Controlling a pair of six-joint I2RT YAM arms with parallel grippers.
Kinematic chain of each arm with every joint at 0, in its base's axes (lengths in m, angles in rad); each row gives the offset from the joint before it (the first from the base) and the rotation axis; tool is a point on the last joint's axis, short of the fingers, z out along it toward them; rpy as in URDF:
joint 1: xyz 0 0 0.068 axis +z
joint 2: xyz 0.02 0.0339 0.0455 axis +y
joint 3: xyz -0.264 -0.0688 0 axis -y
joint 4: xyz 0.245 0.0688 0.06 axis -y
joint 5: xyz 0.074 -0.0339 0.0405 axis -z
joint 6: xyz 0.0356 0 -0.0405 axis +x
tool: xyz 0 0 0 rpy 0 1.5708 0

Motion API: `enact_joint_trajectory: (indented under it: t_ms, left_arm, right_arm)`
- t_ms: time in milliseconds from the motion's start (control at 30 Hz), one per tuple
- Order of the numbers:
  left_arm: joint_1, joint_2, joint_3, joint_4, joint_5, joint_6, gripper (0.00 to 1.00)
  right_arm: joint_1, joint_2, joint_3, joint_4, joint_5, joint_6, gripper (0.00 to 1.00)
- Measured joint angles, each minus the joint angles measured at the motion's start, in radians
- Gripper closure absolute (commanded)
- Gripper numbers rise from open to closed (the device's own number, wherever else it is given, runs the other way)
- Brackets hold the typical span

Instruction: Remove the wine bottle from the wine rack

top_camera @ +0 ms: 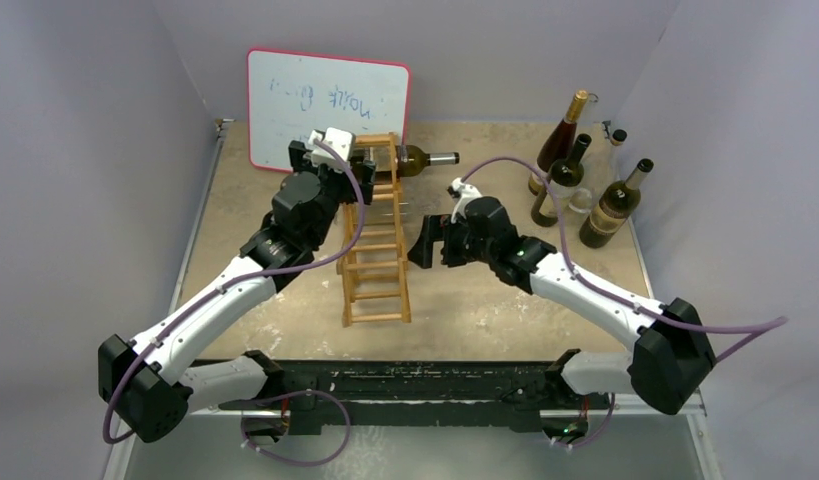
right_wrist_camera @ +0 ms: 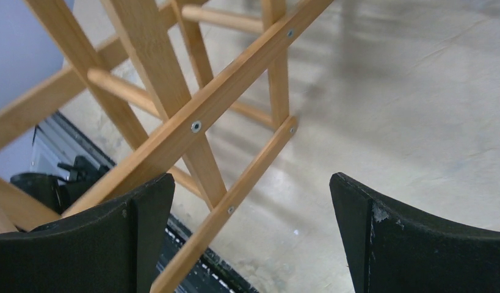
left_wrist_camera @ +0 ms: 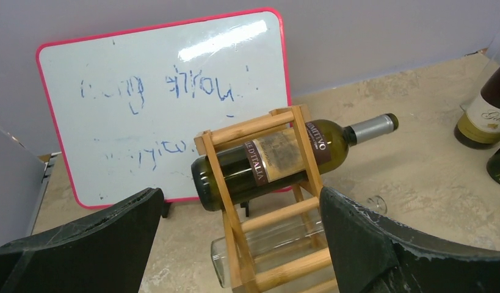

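Position: wine bottle lies across the far top of the wine rack, long axis left-right, neck pointing right. My left gripper, wide open, faces its body from the near side, nearer. My right gripper, also wide, hangs beside the rack's middle.

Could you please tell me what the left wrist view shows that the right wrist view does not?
Only the left wrist view: the wine bottle lying across the top of the rack, a clear bottle below it, the whiteboard behind, other bottles at right. Only the right wrist view: the rack's crossed slats close up. Both: the wooden rack, the table, and open black fingers at the bottom corners.
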Motion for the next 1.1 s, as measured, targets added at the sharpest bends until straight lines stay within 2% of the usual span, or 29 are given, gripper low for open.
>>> enact_joint_trajectory:
  t_ms: [267, 433, 633, 767, 933, 1100]
  left_arm:
    - [0.0, 0.055, 0.0, -0.027, 0.035, 0.002, 0.0]
    - [0.0, 0.071, 0.0, -0.05, 0.056, 0.002, 0.0]
    - [-0.003, 0.076, 0.006, -0.071, 0.071, 0.004, 0.0]
    - [-0.006, 0.087, 0.013, -0.087, 0.08, 0.005, 0.0]
    - [-0.034, 0.093, 0.019, -0.104, 0.081, 0.015, 0.0]
    - [-0.076, 0.095, 0.026, -0.121, 0.08, 0.047, 0.0]
  right_arm:
    - [0.146, 0.016, 0.0, 0.015, 0.027, 0.05, 0.0]
    - [0.161, -0.027, 0.0, -0.01, 0.09, 0.078, 0.0]
    - [0.16, -0.12, 0.037, -0.097, 0.265, 0.101, 0.0]
    - [0.142, -0.132, 0.08, -0.133, 0.367, 0.126, 0.0]
    - [0.052, -0.118, 0.132, -0.108, 0.402, 0.172, 0.0]
    - [-0.029, -0.03, 0.213, -0.063, 0.473, 0.298, 0.0]
